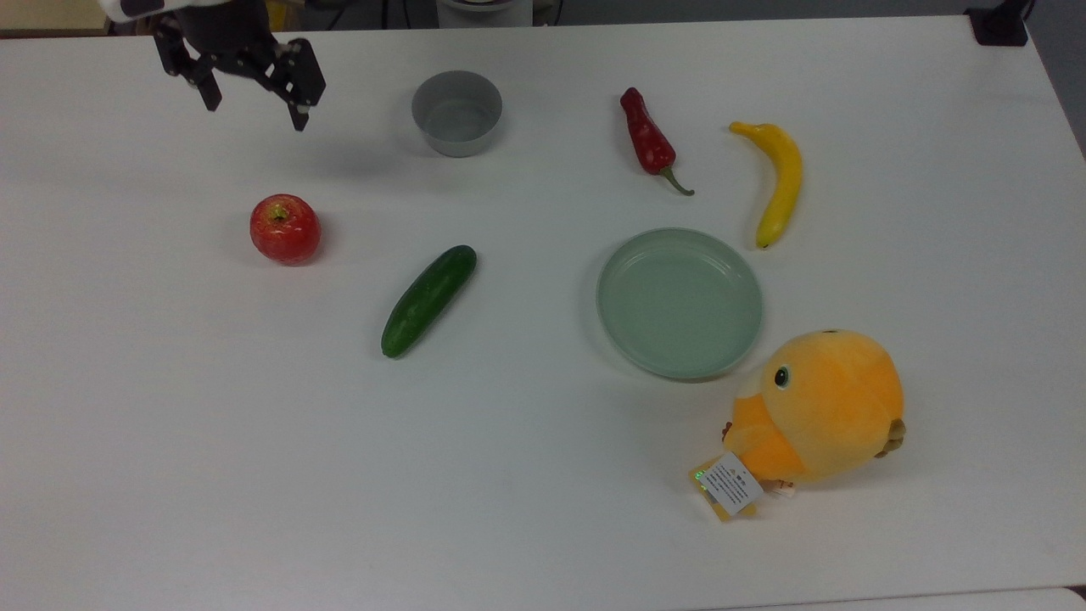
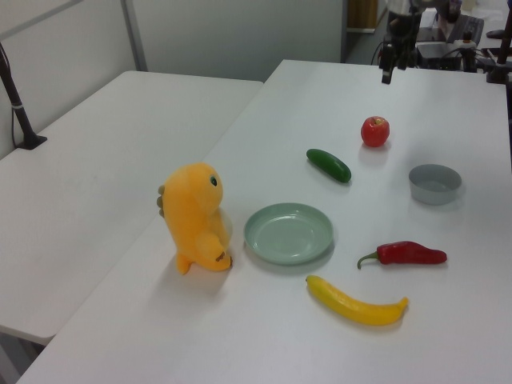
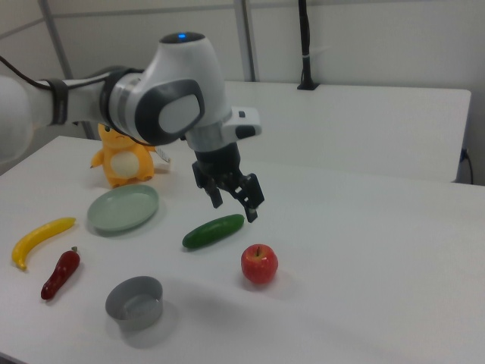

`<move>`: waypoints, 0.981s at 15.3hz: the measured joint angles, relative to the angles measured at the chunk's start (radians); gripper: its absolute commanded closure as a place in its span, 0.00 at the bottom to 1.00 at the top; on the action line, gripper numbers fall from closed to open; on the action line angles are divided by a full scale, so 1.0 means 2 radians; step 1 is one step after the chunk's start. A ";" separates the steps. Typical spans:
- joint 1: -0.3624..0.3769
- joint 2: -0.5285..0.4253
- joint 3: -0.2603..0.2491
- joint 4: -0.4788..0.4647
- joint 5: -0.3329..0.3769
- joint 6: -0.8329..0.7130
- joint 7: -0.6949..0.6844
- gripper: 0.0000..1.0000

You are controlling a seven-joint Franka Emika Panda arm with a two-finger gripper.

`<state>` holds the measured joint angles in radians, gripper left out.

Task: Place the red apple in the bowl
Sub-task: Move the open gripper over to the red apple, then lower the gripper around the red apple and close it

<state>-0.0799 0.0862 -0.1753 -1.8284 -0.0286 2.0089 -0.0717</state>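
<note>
A black two-finger gripper (image 1: 252, 103), fingers spread and empty, hovers above the white table (image 1: 543, 475). The round glossy red apple (image 1: 285, 228) sits below it in the top view's upper left, well apart from the small grey bowl (image 1: 456, 113).

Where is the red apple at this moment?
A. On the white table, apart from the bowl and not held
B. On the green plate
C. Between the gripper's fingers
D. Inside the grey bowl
A. The apple rests on the bare table, away from the empty bowl, and the open gripper hangs above the table without touching it.
</note>
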 measured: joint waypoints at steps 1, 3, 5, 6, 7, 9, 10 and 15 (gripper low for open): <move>0.000 0.012 0.000 -0.001 -0.001 0.010 0.000 0.00; 0.000 0.026 0.000 -0.001 -0.002 0.014 0.000 0.00; 0.000 0.036 0.000 -0.001 -0.006 0.016 0.000 0.00; 0.000 0.040 0.000 -0.001 -0.010 0.016 -0.001 0.00; 0.000 0.045 0.000 -0.001 -0.014 0.016 -0.002 0.00; 0.000 0.060 0.000 -0.001 -0.023 0.031 -0.006 0.00; 0.000 0.065 0.000 -0.001 -0.024 0.040 -0.008 0.00; -0.001 0.093 0.000 -0.001 -0.025 0.076 -0.010 0.00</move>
<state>-0.0810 0.2718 -0.1752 -1.8312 -0.0783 2.1609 -0.0920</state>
